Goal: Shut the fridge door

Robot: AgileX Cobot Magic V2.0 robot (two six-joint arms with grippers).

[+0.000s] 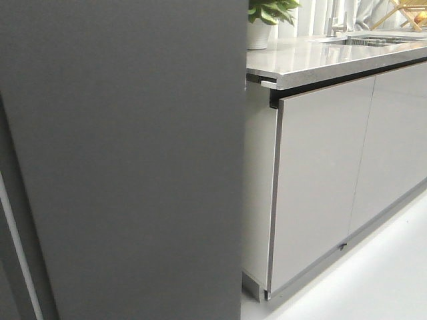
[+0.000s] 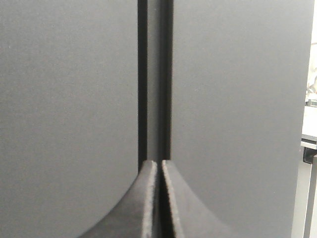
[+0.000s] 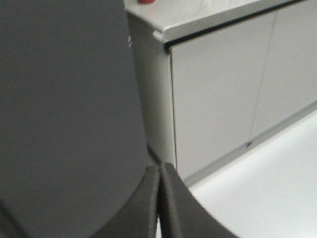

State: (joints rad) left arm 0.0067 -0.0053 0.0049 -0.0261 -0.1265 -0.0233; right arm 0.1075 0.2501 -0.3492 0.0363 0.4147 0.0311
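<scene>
The left arm's fingers (image 2: 157,166) are pressing together with only a hairline seam showing between them, gripping nothing; whether their tips are touching the dark grey panels in front cannot be told. Straight ahead of them a narrow dark vertical gap (image 2: 154,79) is running between two matte grey panels. The right arm's fingers (image 3: 159,171) are likewise sitting closed and empty, pointing toward the right edge of the fridge door (image 3: 64,114), with the white floor (image 3: 262,193) lying beyond.

In the front view the fridge door (image 1: 133,160) is filling the left half of the frame, its flat dark grey outside facing the camera, and neither arm is showing there. Just right of it the pale grey cabinet doors (image 1: 320,180) are standing under the light counter (image 1: 320,60). Only this view is showing the potted plant (image 1: 267,20) at the near end of the counter and the sink (image 1: 373,41) farther right. The right wrist view alone is showing a red object (image 3: 146,1) on the counter, cut off by the frame.
</scene>
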